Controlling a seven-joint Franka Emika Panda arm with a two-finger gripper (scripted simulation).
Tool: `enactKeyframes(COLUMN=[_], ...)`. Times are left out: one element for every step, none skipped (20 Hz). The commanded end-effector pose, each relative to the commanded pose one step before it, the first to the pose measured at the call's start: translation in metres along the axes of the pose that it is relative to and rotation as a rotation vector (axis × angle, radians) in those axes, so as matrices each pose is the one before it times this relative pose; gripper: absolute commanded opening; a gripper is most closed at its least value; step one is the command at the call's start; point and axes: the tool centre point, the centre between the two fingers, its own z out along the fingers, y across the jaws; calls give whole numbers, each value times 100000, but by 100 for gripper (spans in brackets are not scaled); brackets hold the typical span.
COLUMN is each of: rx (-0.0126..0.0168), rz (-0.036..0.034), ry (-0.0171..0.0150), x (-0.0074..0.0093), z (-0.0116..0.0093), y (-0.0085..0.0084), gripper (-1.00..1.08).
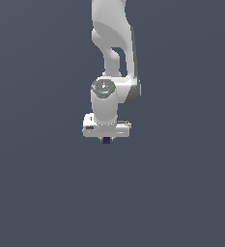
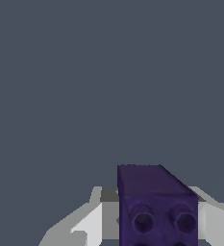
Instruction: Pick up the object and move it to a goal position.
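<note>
Purple block (image 2: 156,206) clamped in white tool (image 1: 106,138).

Surface (image 1: 36,193): plain slate-grey, uniform, no edges or markings visible in exterior view. Wrist view: same flat grey fills the bg. Can't tell whether anything rests directly on it.

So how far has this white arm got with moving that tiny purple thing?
Grabbing looks done: the small dark purple block sits between the white end effector fingers, seemingly gripped. Carrying appears in hand; the block shows just beneath the end effector in the exterior view. Delivery remains, though no goal marker is visible.
</note>
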Motion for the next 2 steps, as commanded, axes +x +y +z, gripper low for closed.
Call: enactKeyframes(rx=[42,0], rz=[-211,0], ry=[-94,0], x=[41,11], z=[-364,-23], y=[449,33], gripper=[-100,-100])
